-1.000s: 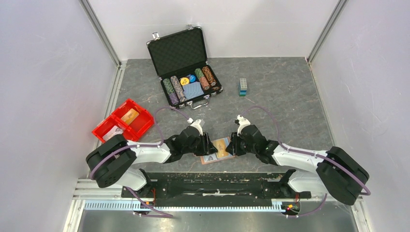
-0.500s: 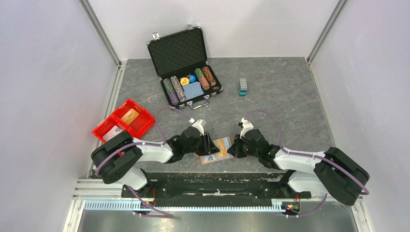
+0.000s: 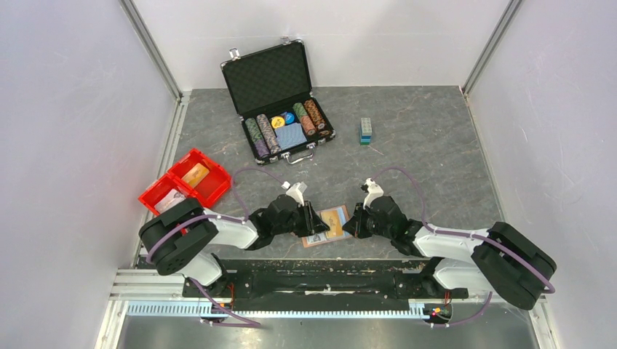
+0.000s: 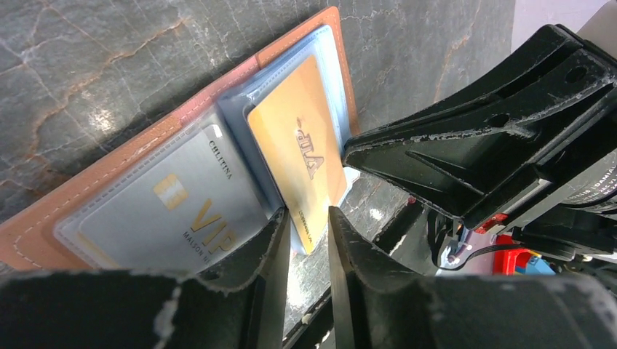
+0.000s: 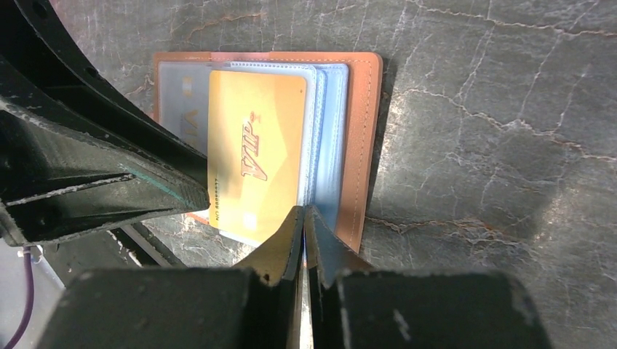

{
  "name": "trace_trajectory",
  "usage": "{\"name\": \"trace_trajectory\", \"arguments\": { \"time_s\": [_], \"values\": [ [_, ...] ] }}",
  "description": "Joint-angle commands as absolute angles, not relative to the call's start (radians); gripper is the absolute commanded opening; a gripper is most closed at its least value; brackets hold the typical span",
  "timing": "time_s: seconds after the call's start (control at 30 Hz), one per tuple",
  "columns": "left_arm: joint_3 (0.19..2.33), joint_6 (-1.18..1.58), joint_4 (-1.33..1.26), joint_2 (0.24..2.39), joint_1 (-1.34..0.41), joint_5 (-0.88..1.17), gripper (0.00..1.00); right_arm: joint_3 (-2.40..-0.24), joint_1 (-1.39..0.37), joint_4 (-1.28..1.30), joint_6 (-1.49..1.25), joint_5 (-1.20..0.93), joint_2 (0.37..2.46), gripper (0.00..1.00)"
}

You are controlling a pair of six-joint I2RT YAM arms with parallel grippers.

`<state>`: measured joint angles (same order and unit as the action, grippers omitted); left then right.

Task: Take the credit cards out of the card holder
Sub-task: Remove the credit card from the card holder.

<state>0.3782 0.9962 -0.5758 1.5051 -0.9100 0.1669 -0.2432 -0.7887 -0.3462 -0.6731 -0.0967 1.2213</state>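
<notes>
The brown card holder [image 3: 329,224] lies open on the grey table between my two grippers. In the left wrist view its leather edge [image 4: 109,163] frames a silver VIP card [image 4: 174,211] in a clear sleeve and an orange-yellow card [image 4: 298,153] that sticks out of its sleeve. My left gripper [image 4: 308,222] is open a narrow gap, with the orange card's near corner between the fingertips. In the right wrist view the orange card [image 5: 255,163] lies on pale blue sleeves [image 5: 331,145]. My right gripper [image 5: 303,218] is shut on the near edge of those sleeves.
An open black poker-chip case [image 3: 280,102] stands at the back. A red bin [image 3: 185,185] sits at the left. A small blue-green block [image 3: 366,131] lies at the back right. The black base rail [image 3: 320,276] runs just in front of the holder's near side.
Both grippers have shifted slightly toward the near edge. The holder itself has stayed in place.
</notes>
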Motion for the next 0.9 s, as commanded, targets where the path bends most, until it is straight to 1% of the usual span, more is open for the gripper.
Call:
{"name": "trace_trajectory", "arguments": {
  "time_s": [0.0, 0.1, 0.2, 0.43, 0.67, 0.87],
  "values": [
    [0.365, 1.057, -0.764, 1.521, -0.917, 0.214, 0.29, -0.213, -0.795, -0.335, -0.693, -0.145, 1.234, 0.03],
    [0.352, 1.070, -0.791, 1.522, -0.917, 0.211, 0.19, -0.212, -0.795, -0.336, -0.697, -0.143, 1.232, 0.02],
    [0.345, 1.074, -0.794, 1.518, -0.917, 0.210, 0.03, -0.209, -0.795, -0.336, -0.700, -0.134, 1.227, 0.01],
    [0.309, 1.075, -0.729, 1.454, -0.916, 0.150, 0.02, -0.192, -0.780, -0.341, -0.706, -0.118, 1.225, 0.00],
    [0.293, 1.032, -0.573, 1.356, -0.914, 0.094, 0.02, -0.179, -0.752, -0.338, -0.697, -0.125, 1.208, 0.00],
    [0.266, 1.027, -0.564, 1.330, -0.904, 0.109, 0.02, -0.187, -0.741, -0.322, -0.688, -0.130, 1.196, 0.00]
  ]
}}
